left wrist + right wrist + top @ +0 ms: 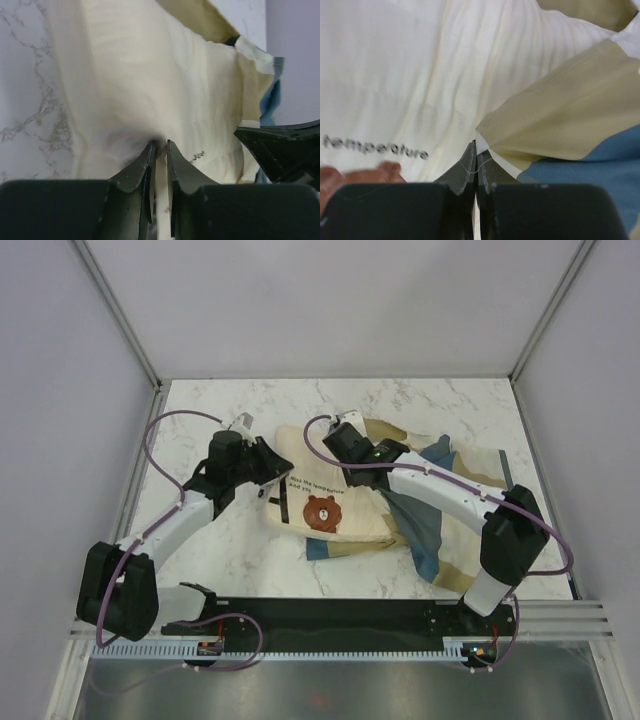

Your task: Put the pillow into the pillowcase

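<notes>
1. The left tool pinched a fold of the cream pillow.
2. The checked pillowcase lay beyond, rightward.
3. A black shape, perhaps another tool, sat right.
4. Marble table showed left.

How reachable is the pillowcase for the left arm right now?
Probably not directly: the left gripper is pinching the pillow's left edge, and the pillow lies between it and the pillowcase.

**Free room:** bare table along the far edge, down the left side and in the near strip in front of the pillow.

**Obstacles:** the pillow and pillowcase fill the centre and right. The left arm and right arm slant inward over them. Walls enclose three sides.
</notes>
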Robot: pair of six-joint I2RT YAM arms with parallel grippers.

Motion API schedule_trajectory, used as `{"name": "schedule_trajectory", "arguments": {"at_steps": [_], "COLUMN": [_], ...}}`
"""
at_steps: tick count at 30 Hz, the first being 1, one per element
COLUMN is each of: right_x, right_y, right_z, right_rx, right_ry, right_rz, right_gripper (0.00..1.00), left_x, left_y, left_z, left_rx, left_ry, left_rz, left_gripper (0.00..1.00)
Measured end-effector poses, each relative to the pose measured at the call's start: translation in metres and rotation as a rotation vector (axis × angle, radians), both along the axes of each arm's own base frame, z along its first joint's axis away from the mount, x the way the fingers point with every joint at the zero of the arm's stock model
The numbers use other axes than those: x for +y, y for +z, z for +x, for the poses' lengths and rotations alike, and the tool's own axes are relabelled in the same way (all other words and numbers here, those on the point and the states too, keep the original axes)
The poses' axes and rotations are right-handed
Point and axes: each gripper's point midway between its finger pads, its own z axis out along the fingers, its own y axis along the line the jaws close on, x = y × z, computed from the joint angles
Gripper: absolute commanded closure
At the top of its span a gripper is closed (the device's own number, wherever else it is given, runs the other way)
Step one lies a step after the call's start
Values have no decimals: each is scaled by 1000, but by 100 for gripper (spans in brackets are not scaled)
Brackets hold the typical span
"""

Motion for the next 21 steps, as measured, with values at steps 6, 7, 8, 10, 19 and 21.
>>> {"name": "schedule_trajectory", "arguments": {"at_steps": [6,7,8,10,19,21], "right_x": [-29,-38,-53,-77,-106,-103], "right_y": [1,1,1,4,56,65], "right_z": [-21,-26,-34,-42,-59,-47], "right_rx": [-9,-14,-14,-27,-134,-144], "right_ry": [-46,-58,-82,-127,-137,-156], "right_rz": [22,31,32,35,87,56], "right_gripper": [80,76,57,45,19,19], "left_x": [-20,-21,-21,-20,-4,7], "left_y": [26,25,25,25,14,11], "left_z": [-12,-13,-13,-13,-9,-5], "left_rx": [-67,-63,-62,-60,-23,-16], "left_ry": [-91,-97,-97,-95,-30,15], "left_rz": [-58,-58,-58,-57,14,47], "left_gripper": [80,79,79,79,20,1]}}
